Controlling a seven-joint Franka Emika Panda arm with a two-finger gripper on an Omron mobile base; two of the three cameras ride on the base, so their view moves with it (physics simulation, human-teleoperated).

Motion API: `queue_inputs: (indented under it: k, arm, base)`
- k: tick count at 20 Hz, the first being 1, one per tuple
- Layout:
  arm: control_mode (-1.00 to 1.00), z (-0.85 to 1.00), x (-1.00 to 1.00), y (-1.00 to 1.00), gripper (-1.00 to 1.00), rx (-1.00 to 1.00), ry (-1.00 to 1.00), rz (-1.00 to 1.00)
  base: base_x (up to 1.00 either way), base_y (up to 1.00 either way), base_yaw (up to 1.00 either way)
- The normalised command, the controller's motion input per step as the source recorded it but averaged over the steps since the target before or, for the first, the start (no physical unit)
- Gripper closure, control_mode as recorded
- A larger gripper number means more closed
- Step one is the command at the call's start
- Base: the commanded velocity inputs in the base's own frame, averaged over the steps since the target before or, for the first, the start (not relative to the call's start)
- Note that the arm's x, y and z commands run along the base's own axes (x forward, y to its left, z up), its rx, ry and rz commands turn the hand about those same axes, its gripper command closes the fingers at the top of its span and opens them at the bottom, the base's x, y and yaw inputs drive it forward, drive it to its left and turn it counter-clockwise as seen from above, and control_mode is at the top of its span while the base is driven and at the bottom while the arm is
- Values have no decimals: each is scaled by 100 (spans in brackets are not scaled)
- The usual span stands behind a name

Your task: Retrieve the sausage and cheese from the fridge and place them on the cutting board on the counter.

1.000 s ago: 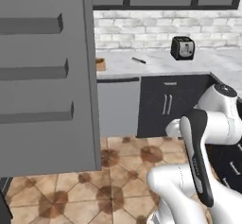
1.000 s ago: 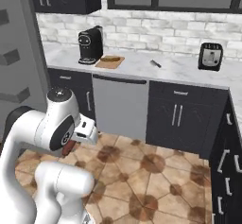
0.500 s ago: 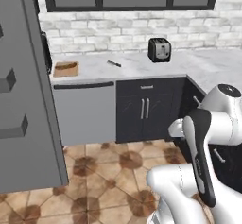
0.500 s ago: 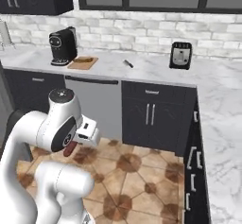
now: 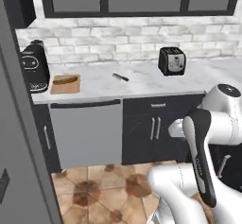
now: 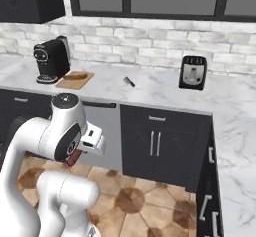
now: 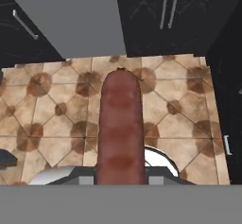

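My gripper (image 7: 120, 179) is shut on the sausage (image 7: 120, 128), a reddish-brown cylinder that points away from the hand over the tiled floor. Seen from the right base, the sausage (image 6: 73, 158) peeks out under the folded arm, where the gripper (image 6: 80, 151) hangs low in front of the cabinets. The light-brown cutting board (image 5: 65, 83) (image 6: 75, 79) lies on the white marble counter (image 5: 146, 83) (image 6: 165, 93) beside the coffee machine. The fridge (image 5: 19, 142) shows as a dark grey door along the left edge. The cheese is out of view.
A black coffee machine (image 5: 34, 67) (image 6: 51, 59) stands left of the board. A knife (image 5: 120, 77) (image 6: 129, 81) and a toaster (image 5: 172, 60) (image 6: 193, 72) sit further right. A grey dishwasher front (image 5: 85, 133) and black cabinets (image 6: 160, 143) stand below the counter, which turns a corner on the right.
Both base views have swung away from the fridge, so the board now sits further left. The arm's pose and its hold on the sausage are unchanged.
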Motion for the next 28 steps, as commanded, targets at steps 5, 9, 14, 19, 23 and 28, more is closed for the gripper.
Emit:
queue_inputs:
  k: [5, 9, 14, 19, 23, 28]
  arm:
    - [100, 0, 0, 0, 100, 0, 0, 0]
    - [100, 0, 0, 0, 100, 0, 0, 0]
    - [100, 0, 0, 0, 100, 0, 0, 0]
    - [100, 0, 0, 0, 100, 0, 0, 0]
    - [100, 0, 0, 0, 100, 0, 0, 0]
    - [100, 0, 0, 0, 100, 0, 0, 0]
  base:
    - [88, 0, 17]
    - [79, 0, 28]
    - [67, 0, 43]
    - [73, 12, 32]
    - [76, 30, 12]
    - [67, 50, -3]
